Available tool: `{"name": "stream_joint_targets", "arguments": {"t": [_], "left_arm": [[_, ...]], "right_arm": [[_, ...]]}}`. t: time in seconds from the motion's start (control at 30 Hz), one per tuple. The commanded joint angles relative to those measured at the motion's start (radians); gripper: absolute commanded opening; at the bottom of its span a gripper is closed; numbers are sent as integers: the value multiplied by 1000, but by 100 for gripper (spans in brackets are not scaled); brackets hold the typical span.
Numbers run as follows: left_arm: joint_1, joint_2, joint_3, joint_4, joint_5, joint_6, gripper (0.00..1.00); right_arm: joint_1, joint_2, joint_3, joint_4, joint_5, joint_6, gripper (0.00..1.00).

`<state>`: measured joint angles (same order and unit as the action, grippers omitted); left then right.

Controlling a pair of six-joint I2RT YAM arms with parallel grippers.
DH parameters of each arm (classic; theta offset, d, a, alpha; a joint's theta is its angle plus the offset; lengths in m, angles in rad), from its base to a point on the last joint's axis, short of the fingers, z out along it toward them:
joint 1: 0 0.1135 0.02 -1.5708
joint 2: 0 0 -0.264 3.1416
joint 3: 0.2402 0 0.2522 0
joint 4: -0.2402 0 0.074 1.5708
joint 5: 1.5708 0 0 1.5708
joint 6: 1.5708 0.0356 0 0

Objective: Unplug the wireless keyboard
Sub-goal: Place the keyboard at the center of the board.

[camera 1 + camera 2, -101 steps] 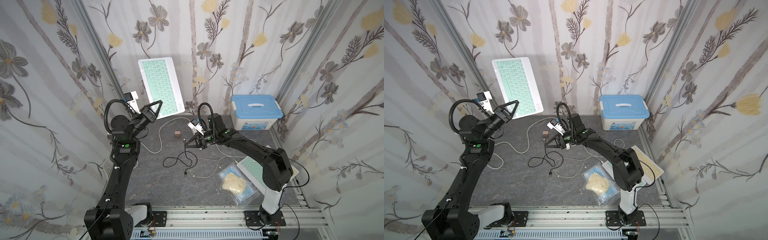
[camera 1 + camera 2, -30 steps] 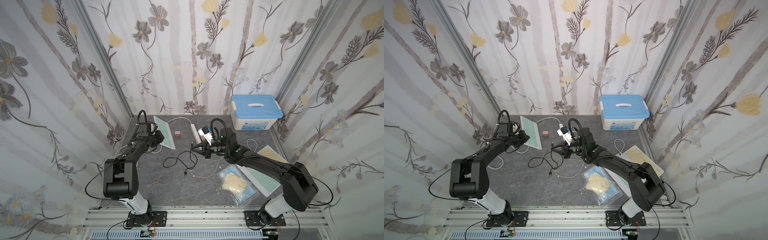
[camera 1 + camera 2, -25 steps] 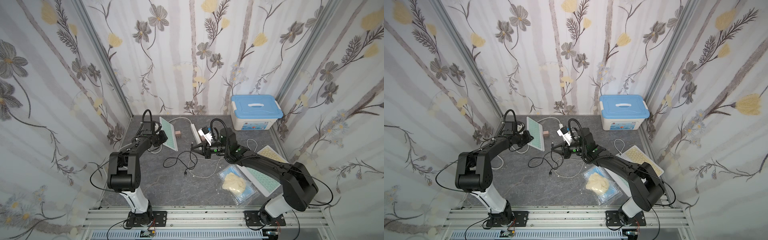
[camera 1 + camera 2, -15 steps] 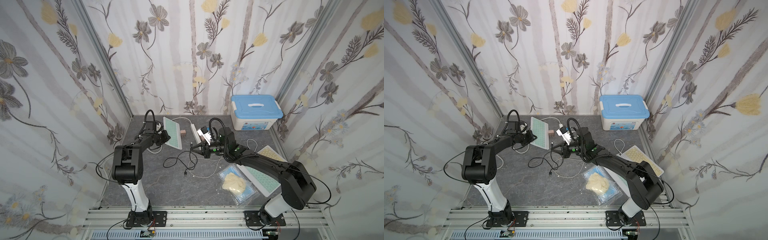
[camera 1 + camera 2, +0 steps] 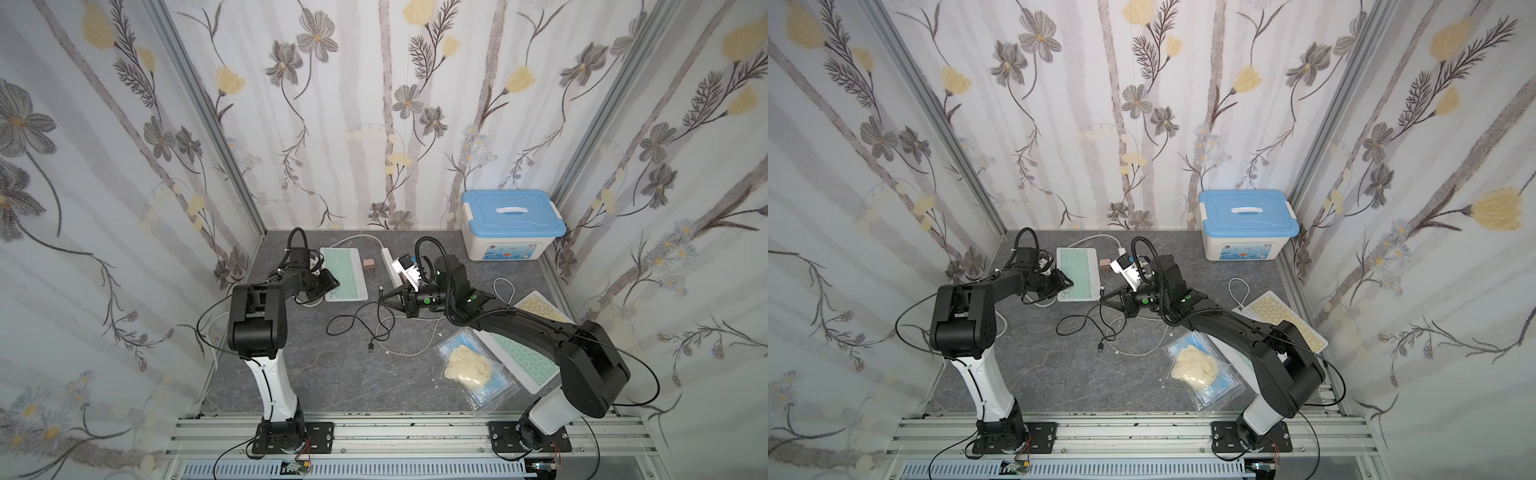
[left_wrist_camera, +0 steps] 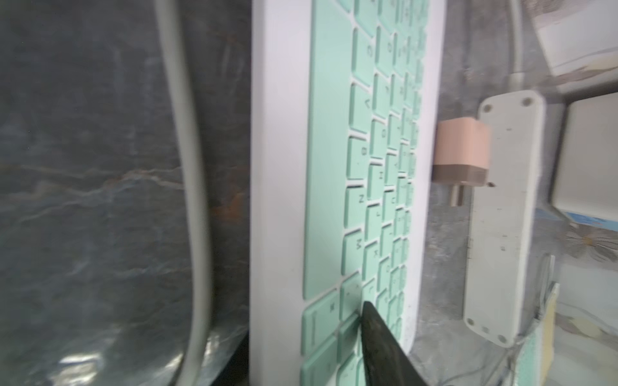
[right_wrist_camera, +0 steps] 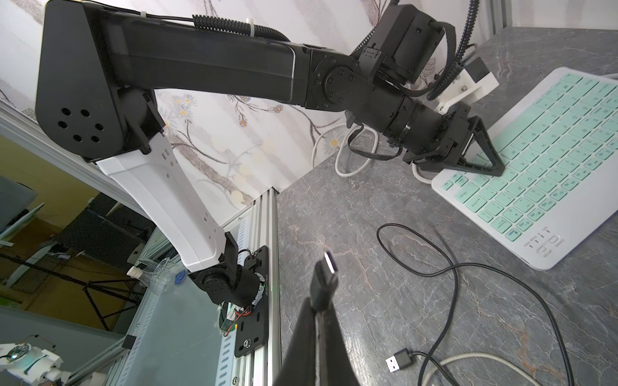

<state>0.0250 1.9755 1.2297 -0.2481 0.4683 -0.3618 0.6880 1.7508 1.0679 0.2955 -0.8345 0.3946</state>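
Plug (image 7: pixel 324 277) out, job apparently done: right gripper (image 5: pixel 388 297) pinches that end of the black cable (image 7: pixel 449 264) tight and holds it in the air, well apart from the mint keyboard (image 5: pixel 345 274), which lies flat at the far left of the table (image 5: pixel 332 374). Left gripper (image 5: pixel 328 280) sits at the keyboard's near left corner, one finger (image 6: pixel 378 347) on the keys; whether it clamps the edge cannot be told. Slack cable loops loose across grey, marble-veined stone. A strip (image 6: pixel 501 200), a charger (image 6: pixel 461 157), a blue-lidded box (image 5: pixel 513 216) and a spare keyboard (image 5: pixel 523 359) crowd the far and right sides, inside floral-papered walls (image 5: pixel 374 124).
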Motion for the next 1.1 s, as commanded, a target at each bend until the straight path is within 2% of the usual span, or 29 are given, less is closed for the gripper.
{"name": "stream_joint_targets", "arguments": {"t": [0.0,0.2,0.63,0.9,1.07], "left_arm": [[5,2,20,-92,-26,53,53],[22,-1,46,-109,-31,64,64],[53,28,130,-179,-138,98,66],[77,80,167,-174,-135,93,65],[80,4,150,-164,-130,96,65]], "right_arm": [[3,6,13,9,-9,-7,0],[4,5,23,5,-13,-5,0],[5,8,30,-6,-14,-7,0],[6,9,24,-10,-6,-4,0],[6,3,20,-14,18,7,0]]}}
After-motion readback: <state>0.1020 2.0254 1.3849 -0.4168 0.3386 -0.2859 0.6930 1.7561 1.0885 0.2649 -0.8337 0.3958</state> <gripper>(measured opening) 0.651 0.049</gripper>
